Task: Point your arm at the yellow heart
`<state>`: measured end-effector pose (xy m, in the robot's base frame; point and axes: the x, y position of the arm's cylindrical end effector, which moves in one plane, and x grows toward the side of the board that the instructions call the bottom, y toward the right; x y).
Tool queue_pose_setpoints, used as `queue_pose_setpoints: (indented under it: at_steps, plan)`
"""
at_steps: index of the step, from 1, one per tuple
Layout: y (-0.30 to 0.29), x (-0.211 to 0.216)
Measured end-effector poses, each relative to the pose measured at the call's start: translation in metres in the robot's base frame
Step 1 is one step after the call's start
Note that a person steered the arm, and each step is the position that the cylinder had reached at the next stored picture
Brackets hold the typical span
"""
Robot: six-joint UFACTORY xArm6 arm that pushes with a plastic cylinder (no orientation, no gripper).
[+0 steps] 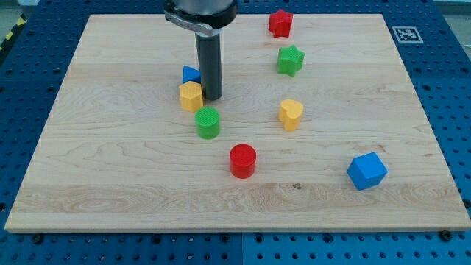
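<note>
Ribbed plastic blocks on a pale wooden board (110, 184).
My tip (212, 98), no claw fitted, stood upright beside the yellow hexagonal block (190, 96), well left of the yellow heart (291, 114).

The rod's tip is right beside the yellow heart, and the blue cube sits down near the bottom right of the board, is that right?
Not quite. The camera view shows my tip beside the yellow hexagonal block, on its right; the yellow heart lies apart, further toward the view's right. The blue cube does sit near the board's bottom right.
</note>
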<state>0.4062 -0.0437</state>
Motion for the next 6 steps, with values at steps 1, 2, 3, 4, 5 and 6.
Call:
queue_pose_setpoints:
  at_steps: [1,2,3,4,5,6]
  plan:
    - [0.022,-0.001]
    - [0.080,-0.004]
    - [0.144,-0.004]
    - [0.202,0.013]
    - [0.205,0.063]
    - [0.182,0.074]
